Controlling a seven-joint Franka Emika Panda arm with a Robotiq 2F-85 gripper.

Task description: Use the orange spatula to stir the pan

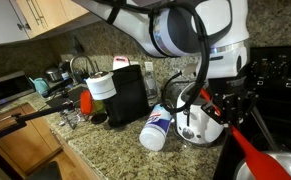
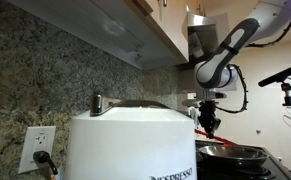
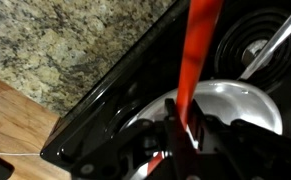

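The pan (image 1: 290, 158) sits on the black stove (image 3: 105, 100), just below the end effector (image 1: 225, 108). In the wrist view its bare silver floor shows. The end effector is pinching the handle of the orange spatula (image 1: 248, 143). The spatula's long axis slants down and away from the fingers, with the blade lowest, over the pan. Whether blade and pan touch cannot be told.

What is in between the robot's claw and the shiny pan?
The orange spatula. In an exterior view it slants from the gripper, which grips it, down toward the pan.
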